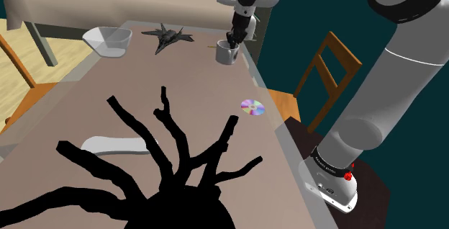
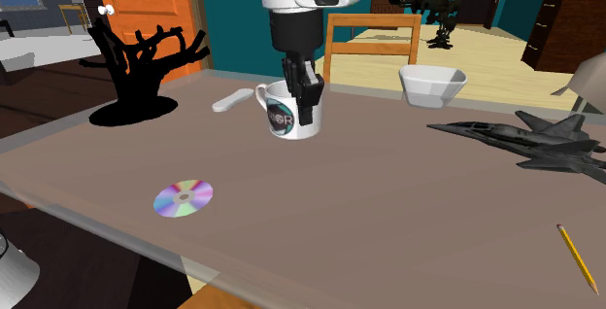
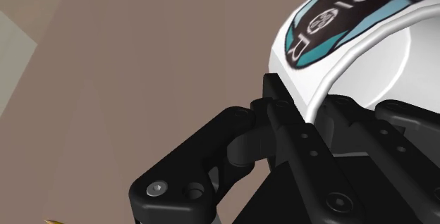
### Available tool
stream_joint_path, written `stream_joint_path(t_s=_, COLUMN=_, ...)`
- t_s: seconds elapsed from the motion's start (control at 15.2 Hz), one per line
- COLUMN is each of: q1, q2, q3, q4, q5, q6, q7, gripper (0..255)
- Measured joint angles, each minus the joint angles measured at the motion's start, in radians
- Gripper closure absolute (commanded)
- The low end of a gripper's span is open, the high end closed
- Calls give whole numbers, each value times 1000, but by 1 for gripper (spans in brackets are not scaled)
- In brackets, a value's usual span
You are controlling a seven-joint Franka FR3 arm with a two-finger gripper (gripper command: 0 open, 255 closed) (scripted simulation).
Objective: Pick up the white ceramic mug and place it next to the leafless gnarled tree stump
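The white mug [image 2: 291, 118], printed with a teal and black round logo, stands upright near the table's far edge in the shoulder view [image 1: 227, 53]. My black gripper [image 2: 303, 98] comes down from above onto its rim, one finger inside and one outside, shut on the wall. In the wrist view the mug [image 3: 352, 53] has its white wall clasped in the gripper [image 3: 310, 110]. The leafless black tree stump [image 1: 165, 184] spreads over the near end of the table, and it stands at the second exterior view's left [image 2: 141, 74], well apart from the mug.
On the brown table [image 1: 216, 141] lie a dark jet model [image 2: 529, 140], a white bowl [image 2: 432, 85], a shiny disc [image 2: 184, 198], a pencil [image 2: 577, 257] and a flat white object [image 2: 230, 101] between mug and stump. A wooden chair [image 2: 374, 45] stands behind the table.
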Motion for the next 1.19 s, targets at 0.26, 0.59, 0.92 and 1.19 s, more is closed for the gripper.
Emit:
stream_joint_path(t_s=0.26, q1=0, q2=-12, q3=0, q4=38, q5=-4, q6=-50, q7=5, gripper=255)
stream_joint_path(t_s=0.59, q1=0, q2=-20, q3=-1, q4=98, q5=-8, q6=-117, q7=10, gripper=255)
stream_joint_path(t_s=0.92, q1=0, q2=-26, q3=0, q4=154, q5=-10, q6=-179, q7=16, gripper=255)
stream_joint_path(t_s=1.19, q1=-1, q2=-25, q3=-2, q4=209, q5=-11, q6=-233, q7=17, gripper=255)
